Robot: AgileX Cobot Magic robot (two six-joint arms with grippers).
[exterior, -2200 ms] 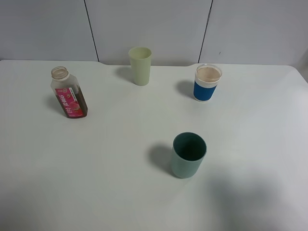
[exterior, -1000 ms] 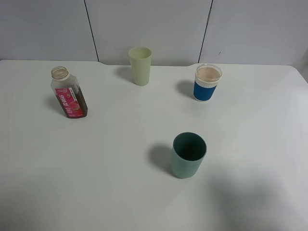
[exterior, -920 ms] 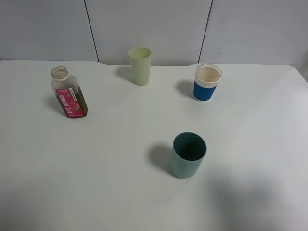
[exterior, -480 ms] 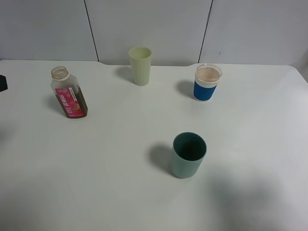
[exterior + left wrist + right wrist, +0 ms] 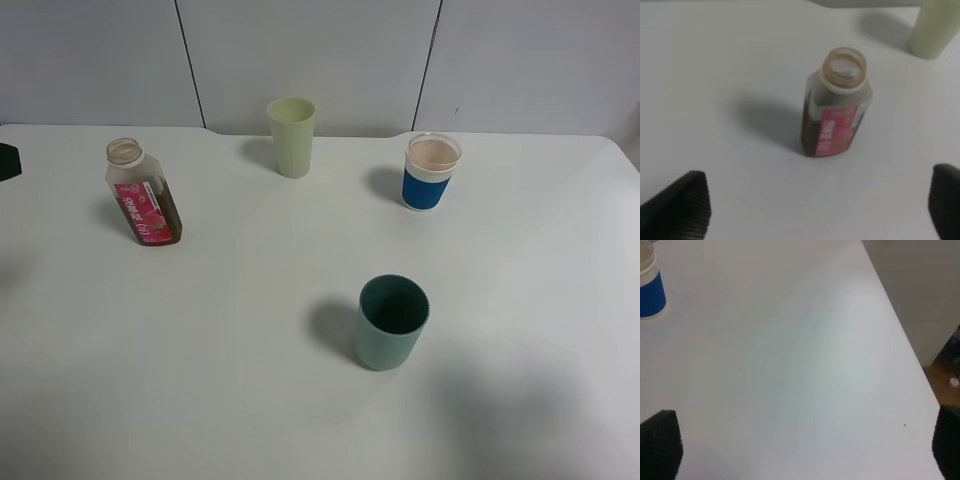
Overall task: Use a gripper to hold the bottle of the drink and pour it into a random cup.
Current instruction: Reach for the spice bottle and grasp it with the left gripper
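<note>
**A:** Bottle (image 5: 143,195): where is it?

**B:** Standing on the table (image 5: 250,420) near its left edge, towards the far left corner, neck uncapped.

**A:** And the left gripper (image 5: 812,207)?

**B:** Short of the bottle and clear of it. Its jaws are spread wide with nothing between them, and the bottle stands ahead, in line with the gap.

**A:** The right gripper (image 5: 804,442)?

**B:** Also spread wide and empty, near the table's right edge. The cup (image 5: 291,137) stands by the far edge.

bottle (image 5: 143,195): clear glossy plastic; pink label (image 5: 837,131) shiny film. cup (image 5: 291,137): opaque matt plastic. teal cup (image 5: 392,322): matt plastic too. surface (image 5: 250,400): smooth white, faint sheen.
</note>
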